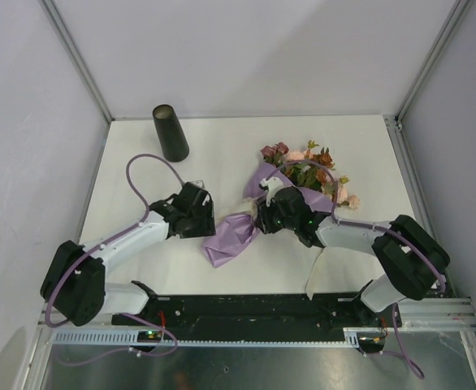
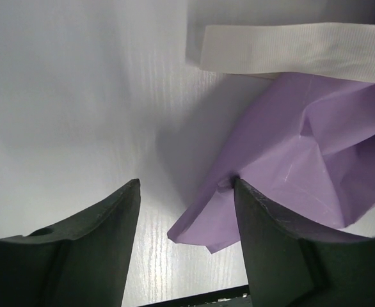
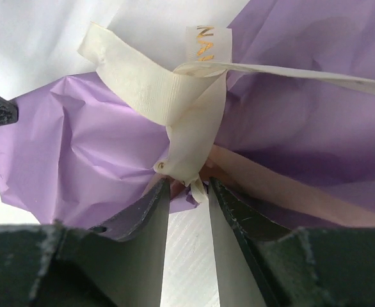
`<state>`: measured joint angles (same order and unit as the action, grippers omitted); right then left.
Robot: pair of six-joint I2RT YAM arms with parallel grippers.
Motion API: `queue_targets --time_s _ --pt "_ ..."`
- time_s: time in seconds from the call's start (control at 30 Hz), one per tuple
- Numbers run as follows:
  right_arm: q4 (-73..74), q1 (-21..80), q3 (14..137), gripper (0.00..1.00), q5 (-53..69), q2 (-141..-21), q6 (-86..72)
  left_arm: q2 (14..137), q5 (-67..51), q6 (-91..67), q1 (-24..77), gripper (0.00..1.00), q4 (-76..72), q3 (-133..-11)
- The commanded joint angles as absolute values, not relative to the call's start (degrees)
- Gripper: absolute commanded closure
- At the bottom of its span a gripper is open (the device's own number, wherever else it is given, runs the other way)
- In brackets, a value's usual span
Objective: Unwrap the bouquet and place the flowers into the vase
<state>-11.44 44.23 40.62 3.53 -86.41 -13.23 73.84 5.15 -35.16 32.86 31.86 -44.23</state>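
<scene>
The white bench (image 1: pixel 222 154) carries the bouquet of pink, peach and dark-red roses in lilac paper (image 1: pixel 258 180) at centre, heads toward one o'clock. The tall matte black vase (image 1: pixel 170 132) stands at eleven o'clock. The right jaws sit narrowly around the cream fabric ribbon (image 3: pixel 187 109) at its knot; whether they pinch it I cannot tell. The left jaws stand open, one tip touching the paper.

The bouquet (image 1: pixel 264 180) lies on its side mid-table, wrapped in lilac paper (image 1: pixel 231 236) and tied with a cream ribbon (image 3: pixel 187 109) (knotted), its rose heads (image 1: pixel 307 162) pointing far-right. The black vase (image 1: pixel 170 132) stands apart, far-left.
</scene>
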Motion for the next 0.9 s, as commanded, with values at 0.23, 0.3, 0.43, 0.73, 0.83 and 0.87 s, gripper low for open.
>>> queue_targets --time_s 0.23,0.3,0.43,0.73,0.83,0.87 --pt "-14.7 44.55 44.17 0.75 3.51 -91.56 -11.75 76.09 3.66 -35.95 34.65 0.54 28.29 -43.45" --pt "-14.13 44.73 44.13 0.83 1.73 -90.52 -11.53 75.87 4.06 -35.95 34.66 0.63 28.3 -43.32" --pt "-12.53 44.79 44.13 0.98 -1.85 -87.18 -11.92 75.7 5.12 -36.27 34.71 0.88 28.38 -42.83" --pt "-11.08 43.66 43.29 1.0 -5.91 -83.69 -14.41 75.36 8.12 -37.56 34.8 1.0 28.31 -41.4" --pt "-10.92 43.24 43.13 1.0 -4.86 -82.49 -14.57 75.03 8.6 -37.95 34.76 1.0 28.37 -40.91" --pt "-10.95 43.11 43.14 1.0 -4.23 -81.98 -14.45 74.91 8.6 -38.05 34.78 1.0 28.33 -40.85"
